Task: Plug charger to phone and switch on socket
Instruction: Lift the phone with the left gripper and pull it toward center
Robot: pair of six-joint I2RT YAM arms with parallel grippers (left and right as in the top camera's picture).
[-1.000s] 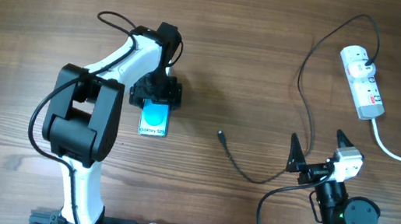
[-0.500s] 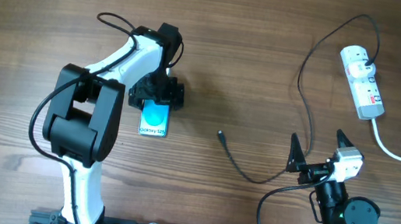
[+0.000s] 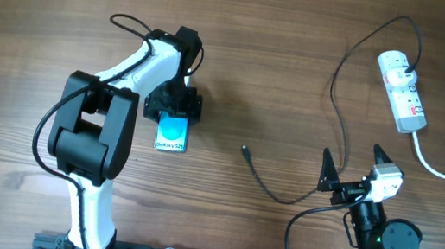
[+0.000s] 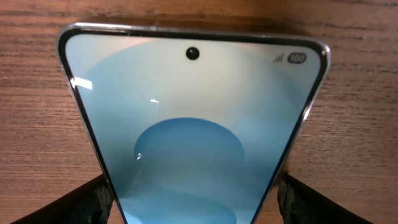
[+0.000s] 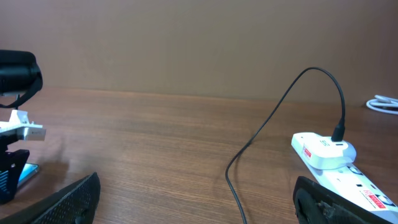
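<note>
Flat on the worktop (image 3: 259,51), left of centre: phone (image 3: 171,137), screen up, long axis running away from the base, "Galaxy" edge nearest the base. Over its far end: left hand (image 3: 175,111), fingers (image 4: 93,202) set either side of the long edges; cannot tell whether pressing or just beside. Well to the right, spread wide and empty: right hand (image 3: 352,156). Between the two hands, on bare wood: charger tip (image 3: 246,151), apart from the phone, off its right side. Plug head already seated in the socket (image 3: 402,91), far right. Seems to call for the free right hand reaching left for the tip, then carrying it round to the phone's near edge.
</note>
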